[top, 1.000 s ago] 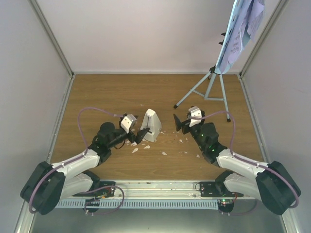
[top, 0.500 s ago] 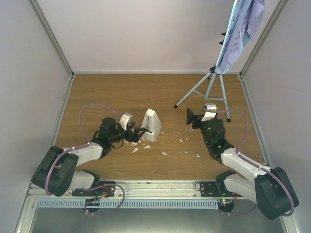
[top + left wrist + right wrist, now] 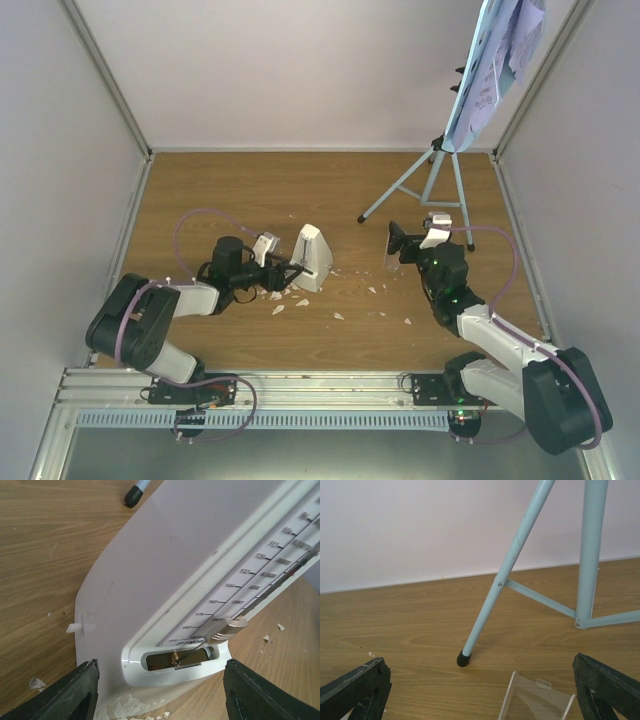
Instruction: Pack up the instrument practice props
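Note:
The white pyramid metronome (image 3: 313,255) stands mid-table, its tempo scale and pendulum facing my left wrist camera (image 3: 200,555). My left gripper (image 3: 292,268) is low at its base, open, one jaw on either side (image 3: 160,682), with a thin gap on the right. The clear tapered cover (image 3: 535,700) lies on the wood in front of my right gripper (image 3: 393,240), which is wide open and empty (image 3: 480,680). The pale-blue music stand (image 3: 432,180) stands at the back right, its nearest leg (image 3: 495,595) just beyond the cover. Sheet music pages (image 3: 500,50) rest on its tray.
Small white crumbs (image 3: 300,300) are scattered around the metronome and show under its base (image 3: 120,707). A black foot of the stand (image 3: 132,495) rests on the wood beyond the metronome. White walls close in the table on three sides.
My left gripper has slid in around the metronome's base and its jaws have narrowed. My right gripper has swung back and right toward the stand's leg, staying open.

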Motion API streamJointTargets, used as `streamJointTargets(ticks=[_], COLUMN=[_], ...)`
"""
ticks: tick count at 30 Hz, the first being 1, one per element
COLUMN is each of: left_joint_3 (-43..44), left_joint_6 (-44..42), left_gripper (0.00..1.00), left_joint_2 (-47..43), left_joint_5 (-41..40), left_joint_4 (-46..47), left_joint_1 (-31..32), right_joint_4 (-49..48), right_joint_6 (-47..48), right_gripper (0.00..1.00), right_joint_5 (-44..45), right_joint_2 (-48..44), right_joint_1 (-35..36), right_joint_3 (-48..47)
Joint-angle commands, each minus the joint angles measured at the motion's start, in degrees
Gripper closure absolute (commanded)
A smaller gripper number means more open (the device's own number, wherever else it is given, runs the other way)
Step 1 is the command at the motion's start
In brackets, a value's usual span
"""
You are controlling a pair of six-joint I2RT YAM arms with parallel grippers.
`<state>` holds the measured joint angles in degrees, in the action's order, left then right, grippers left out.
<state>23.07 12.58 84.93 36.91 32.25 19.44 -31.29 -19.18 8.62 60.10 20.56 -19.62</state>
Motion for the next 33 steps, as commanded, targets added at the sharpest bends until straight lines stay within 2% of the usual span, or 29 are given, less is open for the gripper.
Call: streamJointTargets(ticks=[1,12,22,33], left_joint_3=[1.4,1.1,1.3,2.5], left_joint_6=[-1.1,-2.5,-3.3,-2.9], left_gripper=[0.31,0.39,0.4,0.4], left_joint_2=[2.1,4.9,5.7,5.6], left_joint_5=[3.1,9.6,10.7,7.5], left_joint_4=[5.1,7.1,7.4,7.2], left_joint_1=[-0.5,0.8,7.2,16.0], right_joint_4=[-0.3,-0.4,-0.6,-3.0], right_joint_6=[-0.7,-0.6,-0.1,-0.2], right_gripper=[0.0,0.0,0.01,0.0], right_joint_5=[-0.5,-0.9,-1.0,-0.3], right_joint_2=[-0.6,-0.8,-1.1,-3.1], right_joint_1=[-0.7,-0.8,-0.8,-0.8], right_joint_3=[0.1,0.3,0.5,2.7])
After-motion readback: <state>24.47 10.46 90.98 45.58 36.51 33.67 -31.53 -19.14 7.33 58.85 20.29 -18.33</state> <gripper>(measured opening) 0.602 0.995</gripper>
